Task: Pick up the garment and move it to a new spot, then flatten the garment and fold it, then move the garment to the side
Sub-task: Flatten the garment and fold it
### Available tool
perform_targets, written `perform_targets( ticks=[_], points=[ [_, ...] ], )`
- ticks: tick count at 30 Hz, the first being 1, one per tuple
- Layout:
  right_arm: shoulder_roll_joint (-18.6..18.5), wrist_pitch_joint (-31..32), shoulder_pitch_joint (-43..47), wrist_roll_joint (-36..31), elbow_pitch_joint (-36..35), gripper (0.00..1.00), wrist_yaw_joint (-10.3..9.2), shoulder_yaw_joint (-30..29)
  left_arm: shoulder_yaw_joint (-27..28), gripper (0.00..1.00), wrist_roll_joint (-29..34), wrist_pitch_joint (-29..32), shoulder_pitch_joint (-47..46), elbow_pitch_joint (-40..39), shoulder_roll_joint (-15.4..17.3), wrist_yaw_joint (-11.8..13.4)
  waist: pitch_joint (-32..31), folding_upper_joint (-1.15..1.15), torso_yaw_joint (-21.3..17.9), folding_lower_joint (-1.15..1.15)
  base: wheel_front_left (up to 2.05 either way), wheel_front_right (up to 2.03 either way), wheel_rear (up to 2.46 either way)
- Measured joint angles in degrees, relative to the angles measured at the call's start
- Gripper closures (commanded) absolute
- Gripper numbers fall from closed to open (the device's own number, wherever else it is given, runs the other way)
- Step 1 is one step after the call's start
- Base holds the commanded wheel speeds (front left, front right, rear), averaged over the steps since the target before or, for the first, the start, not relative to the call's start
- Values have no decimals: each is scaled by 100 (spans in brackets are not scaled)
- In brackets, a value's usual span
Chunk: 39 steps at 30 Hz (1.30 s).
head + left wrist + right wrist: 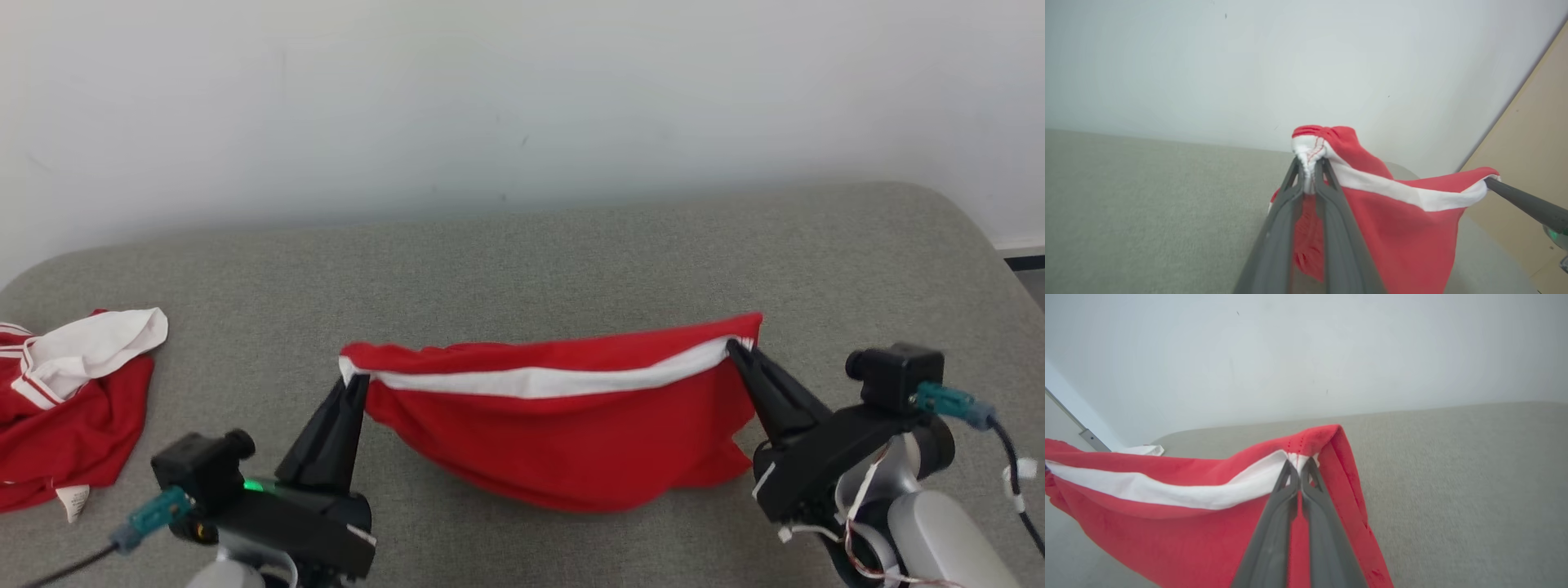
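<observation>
A red garment (563, 425) with a white band along its top edge hangs stretched between my two grippers above the grey padded table (522, 261). My left gripper (353, 380) is shut on its left corner, which bunches at the fingertips in the left wrist view (1309, 163). My right gripper (732, 347) is shut on the right corner, where the white band meets the red hem (1299, 462). The cloth sags in the middle and its lower edge touches the table.
A second red and white garment (69, 400) lies crumpled at the table's left edge. A pale wall (522, 98) rises right behind the table. The table's right corner curves off near a dark strip of floor (1024, 263).
</observation>
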Motion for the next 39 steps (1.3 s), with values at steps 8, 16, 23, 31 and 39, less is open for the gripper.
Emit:
perform_targets(
  ticks=[8, 16, 23, 31, 39],
  points=[
    [-149, 404, -964, 253, -953, 100, 0, -190, 359, 100, -786, 694, -1077, -821, 209, -194, -25, 0, -126, 0, 0, 0, 0],
    [-468, 577, -2003, 24, -1325, 100, 0, -377, 673, 100, -1391, 1220, -1917, -1080, 160, -90, 84, 0, -189, 0, 0, 0, 0],
    [-569, 534, -2674, -252, -1494, 100, 0, -555, 794, 100, -1512, 1429, -2387, -1128, 155, 42, 264, 0, -251, 0, 0, 0, 0],
    [-654, 673, -3062, -324, -1011, 100, 0, -301, 842, 100, -1527, 1434, -2934, -872, 26, 109, 665, 0, -342, 0, 0, 0, 0],
    [-601, 352, -4052, -343, -366, 100, 0, -112, 979, 100, -1378, 1352, -3831, -519, 5, 168, 1361, 0, -421, 1, 0, 0, 0]
  ],
)
